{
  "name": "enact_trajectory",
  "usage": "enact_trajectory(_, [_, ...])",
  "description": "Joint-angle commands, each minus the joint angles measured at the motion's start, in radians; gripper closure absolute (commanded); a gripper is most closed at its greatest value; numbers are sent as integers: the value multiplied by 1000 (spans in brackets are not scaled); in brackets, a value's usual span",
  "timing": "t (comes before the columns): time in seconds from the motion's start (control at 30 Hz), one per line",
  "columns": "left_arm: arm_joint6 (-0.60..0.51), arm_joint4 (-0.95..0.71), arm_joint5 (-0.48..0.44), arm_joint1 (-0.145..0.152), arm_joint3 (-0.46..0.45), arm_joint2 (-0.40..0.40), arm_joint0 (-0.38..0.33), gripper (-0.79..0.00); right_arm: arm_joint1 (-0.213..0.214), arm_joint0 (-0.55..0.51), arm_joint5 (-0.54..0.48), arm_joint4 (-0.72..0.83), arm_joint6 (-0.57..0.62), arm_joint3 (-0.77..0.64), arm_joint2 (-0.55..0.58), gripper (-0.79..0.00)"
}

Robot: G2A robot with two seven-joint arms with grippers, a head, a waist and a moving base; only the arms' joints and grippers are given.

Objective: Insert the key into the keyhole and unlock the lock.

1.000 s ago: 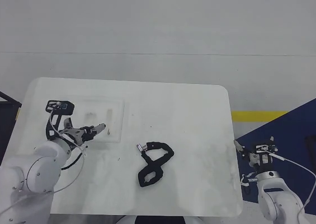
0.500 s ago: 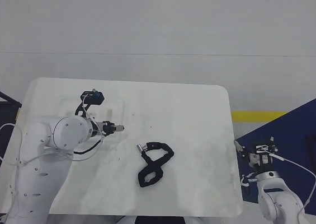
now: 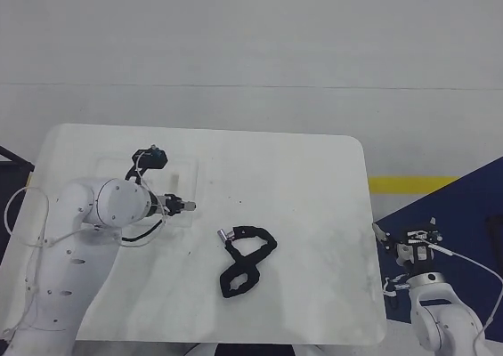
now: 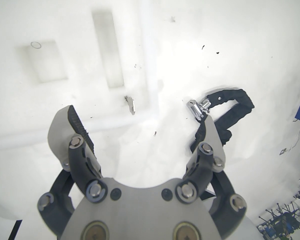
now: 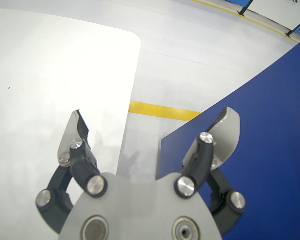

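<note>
A black fabric-covered chain lock (image 3: 247, 258) lies coiled at the table's middle, its silver cylinder (image 3: 225, 235) pointing left. In the left wrist view the cylinder's keyhole end (image 4: 191, 104) faces my left gripper, with the chain (image 4: 230, 108) behind it. A small silver key (image 4: 130, 104) lies flat by the near edge of the white foam tray (image 4: 145, 38). My left gripper (image 4: 140, 126) hovers open above the key, nothing between its fingers; from above this left gripper (image 3: 182, 204) sits at the tray's right edge. My right gripper (image 5: 151, 116) hangs open off the table's right side.
The foam tray (image 3: 117, 173) has two shallow rectangular recesses (image 4: 48, 62). A blue panel (image 5: 252, 116) stands close to my right gripper (image 3: 416, 240), beyond the table's right edge (image 5: 132, 81). Dark specks dot the white tabletop.
My left arm swung down from the table's left front across the tray, bringing its gripper rightwards towards the lock. The right arm and the lock kept still.
</note>
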Motion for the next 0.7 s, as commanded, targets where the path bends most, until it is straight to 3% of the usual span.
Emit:
enact_trajectory(0.0, [0, -5, 12, 14, 52, 52, -41, -785, 0, 0, 0, 0, 0, 0, 0, -785])
enact_trajectory(0.1, [0, -38, 22, 30, 97, 129, -90, -785, 0, 0, 0, 0, 0, 0, 0, -785])
enact_trajectory(0.23, [0, -50, 23, 51, 128, 168, -131, -776, 0, 0, 0, 0, 0, 0, 0, -785])
enact_trajectory(0.3, [0, -61, 23, 59, 137, 181, -140, -536, 0, 0, 0, 0, 0, 0, 0, -785])
enact_trajectory(0.37, [0, -70, 23, 68, 139, 189, -144, -400, 0, 0, 0, 0, 0, 0, 0, -785])
enact_trajectory(0.5, [0, -88, 23, 87, 126, 195, -138, -299, 0, 0, 0, 0, 0, 0, 0, -785])
enact_trajectory(0.67, [0, -93, 23, 108, 100, 198, -126, -252, 0, 0, 0, 0, 0, 0, 0, -785])
